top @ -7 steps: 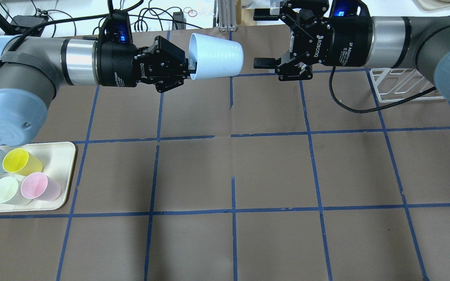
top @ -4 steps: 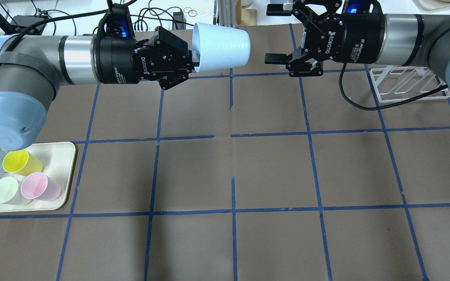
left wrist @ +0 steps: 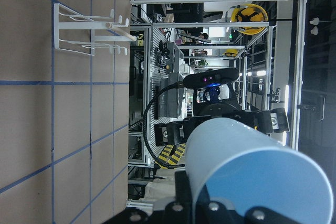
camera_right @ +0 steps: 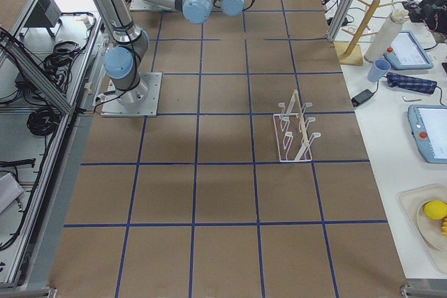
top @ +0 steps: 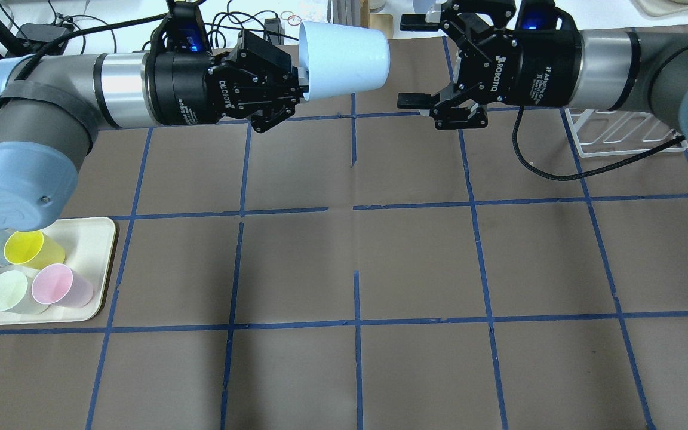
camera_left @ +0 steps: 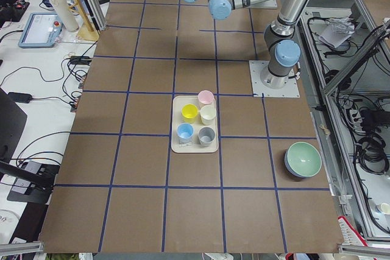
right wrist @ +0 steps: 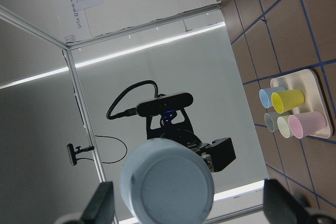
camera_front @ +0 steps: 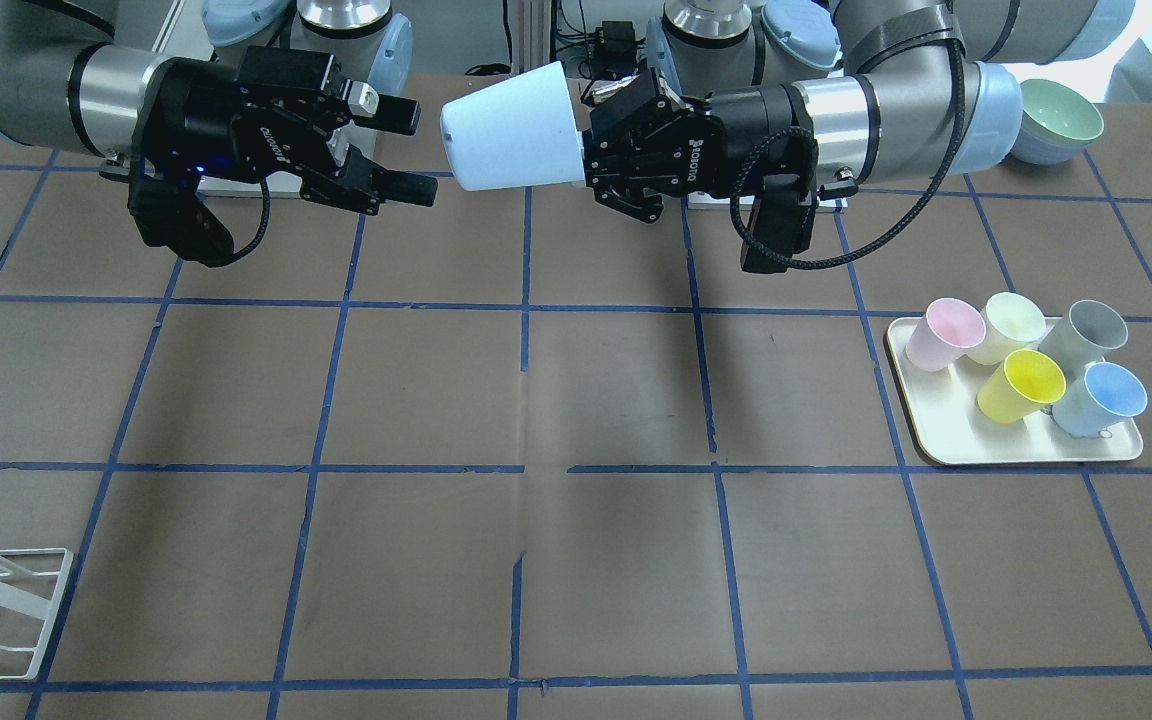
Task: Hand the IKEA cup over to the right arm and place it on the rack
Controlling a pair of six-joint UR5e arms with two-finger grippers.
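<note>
The IKEA cup (top: 347, 57), pale sky blue, is held on its side above the table's far edge. My left gripper (top: 301, 89) is shut on its rim, with the bottom pointing at the right arm. It also shows in the front view (camera_front: 511, 130) and the left wrist view (left wrist: 252, 171). My right gripper (top: 407, 61) is open and empty, its fingertips just short of the cup's bottom. In the right wrist view the cup's bottom (right wrist: 168, 182) sits centred between the spread fingers (right wrist: 102, 203). The white rack (top: 619, 131) stands on the table under the right arm.
A cream tray (top: 90, 239) with several coloured cups lies at the near left, partly under my left elbow. A green bowl (camera_front: 1061, 115) sits near the left arm's base. The rack also shows in the right side view (camera_right: 297, 130).
My left gripper has raised the cup a little and moved it slightly to the right. The right gripper drew back a little, then came toward the cup again, staying open.
</note>
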